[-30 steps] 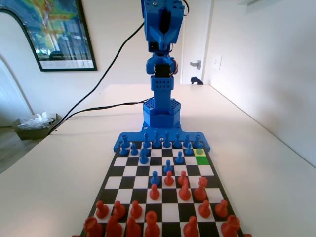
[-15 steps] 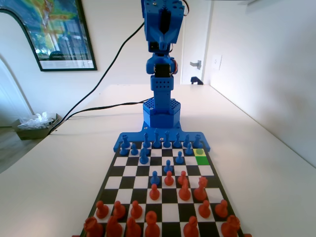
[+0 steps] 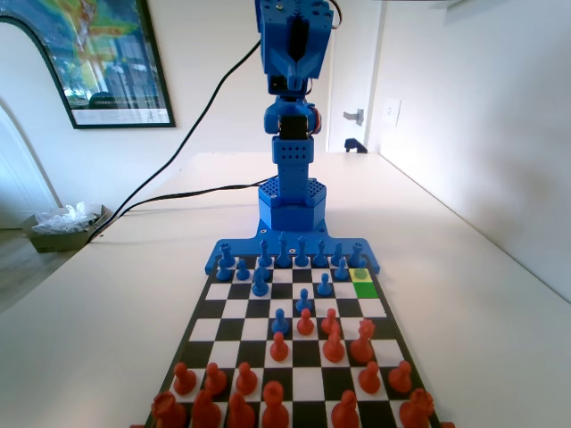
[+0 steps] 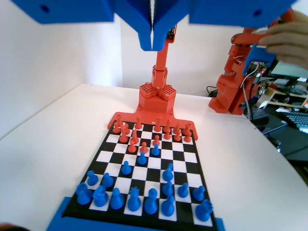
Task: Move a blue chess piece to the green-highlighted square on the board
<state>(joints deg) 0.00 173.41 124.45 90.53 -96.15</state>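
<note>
Gripper (image 4: 152,41) high above the board (image 4: 139,173), jaws pressed together, empty. Risk: descending among crowded blue pawns could topple neighbours beside the green-highlighted square (image 3: 362,275).

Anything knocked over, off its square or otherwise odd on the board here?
Nothing stands out. All pieces on the board stand upright. The green square is empty, blue pawns beside it. The gripper hangs high above the board with its jaws together, holding nothing.
</note>
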